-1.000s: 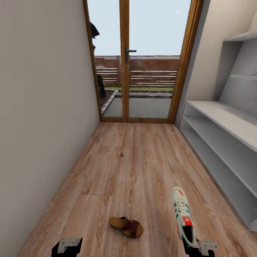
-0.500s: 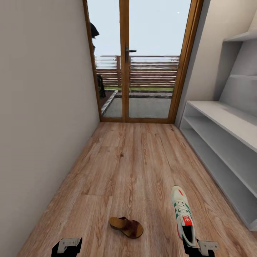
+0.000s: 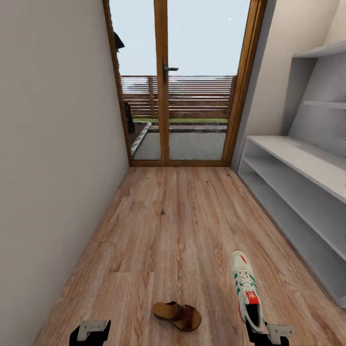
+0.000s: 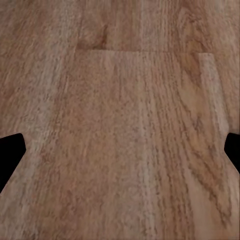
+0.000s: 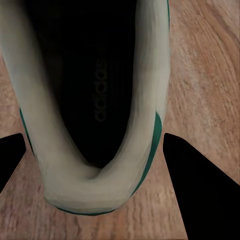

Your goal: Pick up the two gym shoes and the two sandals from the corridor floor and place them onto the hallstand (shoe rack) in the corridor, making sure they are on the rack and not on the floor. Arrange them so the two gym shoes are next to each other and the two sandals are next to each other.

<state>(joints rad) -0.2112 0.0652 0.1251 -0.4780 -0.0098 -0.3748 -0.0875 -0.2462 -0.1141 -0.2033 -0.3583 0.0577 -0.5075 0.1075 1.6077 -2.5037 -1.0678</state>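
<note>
My right gripper (image 5: 95, 165) holds one gym shoe (image 3: 247, 290) off the corridor floor (image 3: 182, 226), heel toward me, toe pointing at the door. In the right wrist view my fingers (image 5: 197, 190) stand partly closed on either side of the heel collar, gripping it. My left gripper (image 4: 120, 150) is spread wide and empty over bare planks. One sandal (image 3: 177, 315) lies near the shoe, on its left. The hallstand (image 3: 298, 187) runs along the right wall. With the shoe grasped and lifted, I judge I should keep the heel held between the fingers while swinging toward the rack.
</note>
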